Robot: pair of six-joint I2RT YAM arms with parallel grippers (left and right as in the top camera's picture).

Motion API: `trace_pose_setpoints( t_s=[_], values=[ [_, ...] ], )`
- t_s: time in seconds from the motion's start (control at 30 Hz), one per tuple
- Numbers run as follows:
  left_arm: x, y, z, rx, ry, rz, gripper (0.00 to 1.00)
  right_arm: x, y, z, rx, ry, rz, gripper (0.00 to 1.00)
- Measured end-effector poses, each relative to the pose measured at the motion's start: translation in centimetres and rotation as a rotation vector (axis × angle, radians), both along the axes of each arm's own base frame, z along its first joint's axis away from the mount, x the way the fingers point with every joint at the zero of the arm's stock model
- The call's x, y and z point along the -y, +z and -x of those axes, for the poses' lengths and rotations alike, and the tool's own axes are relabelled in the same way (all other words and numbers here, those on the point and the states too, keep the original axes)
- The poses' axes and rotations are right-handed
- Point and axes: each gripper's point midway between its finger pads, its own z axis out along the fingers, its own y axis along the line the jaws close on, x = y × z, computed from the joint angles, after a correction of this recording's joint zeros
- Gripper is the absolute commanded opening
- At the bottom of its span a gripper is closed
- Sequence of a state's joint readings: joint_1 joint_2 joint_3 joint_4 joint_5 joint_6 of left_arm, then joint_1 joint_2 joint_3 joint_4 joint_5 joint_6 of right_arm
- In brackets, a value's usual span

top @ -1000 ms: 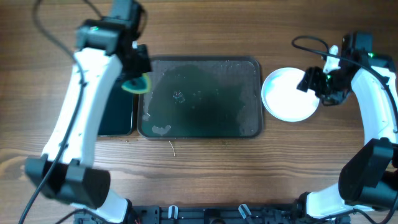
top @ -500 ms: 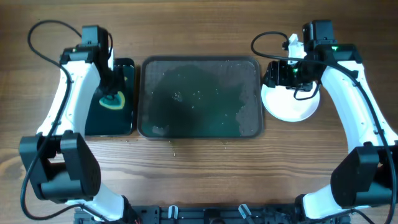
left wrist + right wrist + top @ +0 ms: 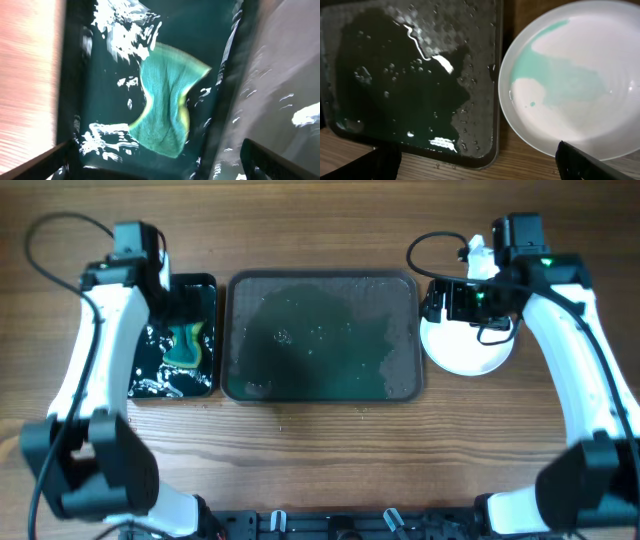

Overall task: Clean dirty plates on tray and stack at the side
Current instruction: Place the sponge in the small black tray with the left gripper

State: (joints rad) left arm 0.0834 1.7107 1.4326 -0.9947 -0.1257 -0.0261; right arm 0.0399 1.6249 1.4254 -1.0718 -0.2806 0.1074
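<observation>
A white plate (image 3: 467, 345) lies on the wood right of the tray (image 3: 320, 385). The right wrist view shows a teal-green smear across the plate (image 3: 580, 100). The dark grey tray (image 3: 395, 75) is wet and bears no plate. My right gripper (image 3: 440, 300) hovers open over the gap between tray and plate, its fingertips (image 3: 592, 165) wide apart and nothing between them (image 3: 480, 167). My left gripper (image 3: 158, 292) is open above the black tub, and its fingers (image 3: 280, 160) hold nothing (image 3: 160, 170).
A glossy black tub (image 3: 140, 385) of water stands left of the tray. A teal-green sponge (image 3: 167, 100) with a yellow edge floats loose in it (image 3: 185, 345), amid splashes. Cables trail from both wrists at the back.
My left gripper carried the sponge from the tray's left edge to the tub, opened and dropped it in the water. My right gripper shifted to the plate's left side and opened wider.
</observation>
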Motion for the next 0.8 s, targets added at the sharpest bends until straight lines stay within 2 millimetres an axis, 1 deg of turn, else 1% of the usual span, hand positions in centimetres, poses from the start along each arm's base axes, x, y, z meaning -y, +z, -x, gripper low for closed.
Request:
trace_pose_setpoints(
  t_s=[0.03, 0.1, 0.17, 0.2, 0.27, 0.37, 0.43, 0.53, 0.67, 0.73, 0.8],
  values=[
    [0.1, 1.9, -0.5, 0.052, 0.005, -0.001, 1.00, 0.0, 1.1, 0.3, 0.027, 0.000, -0.001, 1.00],
    [0.4, 6.8, -0.9, 0.192, 0.016, -0.004, 1.00, 0.1, 3.9, 1.5, 0.096, 0.000, -0.004, 1.00],
    [0.5, 9.3, -0.5, 0.263, 0.022, -0.004, 1.00, 0.1, 7.4, 3.4, 0.188, 0.000, -0.008, 1.00],
    [0.5, 9.7, -0.4, 0.273, 0.023, -0.004, 1.00, 0.2, 8.6, 4.0, 0.224, -0.002, -0.010, 1.00],
    [0.5, 9.6, -0.3, 0.269, 0.025, -0.002, 1.00, 0.2, 11.6, 6.3, 0.306, -0.018, -0.021, 1.00],
    [0.5, 9.3, -0.3, 0.258, 0.028, 0.000, 1.00, 0.3, 15.0, 8.6, 0.430, -0.031, -0.035, 0.99],
    [0.5, 9.3, -0.3, 0.258, 0.028, 0.000, 1.00, 0.4, 15.9, 9.5, 0.465, -0.031, -0.037, 1.00],
    [0.5, 9.2, -0.3, 0.257, 0.028, 0.000, 1.00, 0.4, 16.0, 10.8, 0.458, -0.032, -0.036, 1.00],
    [0.5, 9.2, -0.3, 0.257, 0.029, 0.000, 1.00, 0.3, 16.3, 10.6, 0.478, -0.011, -0.031, 1.00],
    [0.5, 9.2, -0.3, 0.257, 0.028, 0.000, 1.00, 0.1, 17.2, 9.8, 0.535, 0.023, -0.030, 1.00],
    [0.5, 9.2, -0.3, 0.257, 0.029, 0.000, 1.00, -0.2, 19.0, 8.5, 0.659, 0.061, -0.027, 1.00]
  ],
)
